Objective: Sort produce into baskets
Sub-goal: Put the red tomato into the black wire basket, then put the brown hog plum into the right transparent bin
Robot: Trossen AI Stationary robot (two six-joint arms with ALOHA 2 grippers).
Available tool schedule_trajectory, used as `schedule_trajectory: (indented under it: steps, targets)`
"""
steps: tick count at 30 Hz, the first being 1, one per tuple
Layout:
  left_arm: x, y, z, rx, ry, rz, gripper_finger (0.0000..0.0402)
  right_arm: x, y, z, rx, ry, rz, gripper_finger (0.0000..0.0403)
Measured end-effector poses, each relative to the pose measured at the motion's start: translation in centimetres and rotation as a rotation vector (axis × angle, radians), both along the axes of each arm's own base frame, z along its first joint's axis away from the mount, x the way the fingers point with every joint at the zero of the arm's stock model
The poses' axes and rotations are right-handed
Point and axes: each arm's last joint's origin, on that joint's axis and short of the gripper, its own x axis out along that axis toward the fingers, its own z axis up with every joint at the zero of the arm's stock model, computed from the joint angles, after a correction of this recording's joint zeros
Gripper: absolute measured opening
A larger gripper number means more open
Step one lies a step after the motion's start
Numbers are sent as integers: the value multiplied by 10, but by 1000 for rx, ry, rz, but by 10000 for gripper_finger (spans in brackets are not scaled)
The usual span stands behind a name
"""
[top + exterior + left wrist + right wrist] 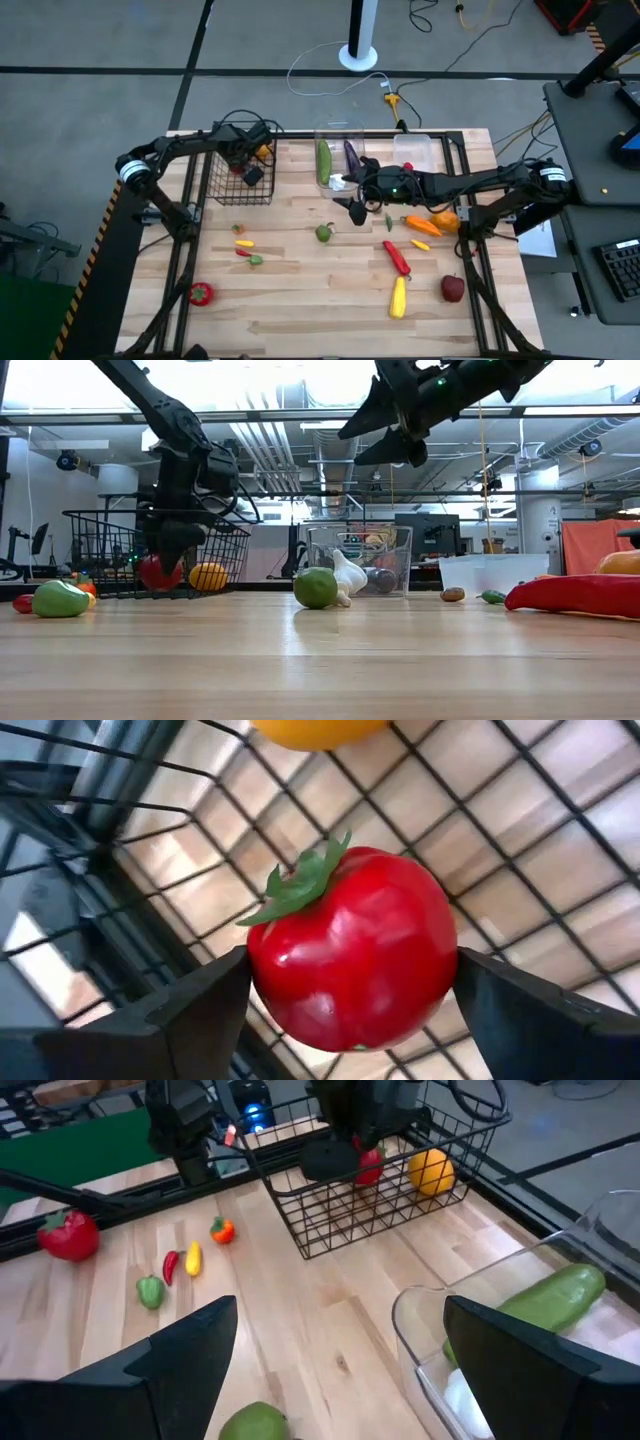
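Red tomato (352, 948) fills my left wrist view, sitting between my left fingers (195, 1015) inside the black wire basket (240, 165), mesh floor beneath it. Fingers spread wide at its sides; cannot tell whether they press it. Orange fruit (208, 576) lies just beside it in the basket. My right gripper (352, 207) hangs above the desk (300, 300) near the taller clear bin (360, 560), fingers released, grasping nothing. Cucumber (540, 1305) lies in that bin. Green round fruit (324, 233), red pepper (396, 256), yellow pepper (398, 297) and apple (453, 288) remain loose on the desk.
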Motion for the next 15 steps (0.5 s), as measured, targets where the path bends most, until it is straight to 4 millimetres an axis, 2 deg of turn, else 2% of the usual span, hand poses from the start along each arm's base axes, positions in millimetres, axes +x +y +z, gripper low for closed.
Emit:
schedule_trajectory:
  steps: [9,15]
  targets:
    - [-4,-4,16,38,-33,-26,334,0,0,0,37,-11,-15,345]
    - [-8,-20,47,132,-158,-10,335,-2,0,3,82,-23,-28,345]
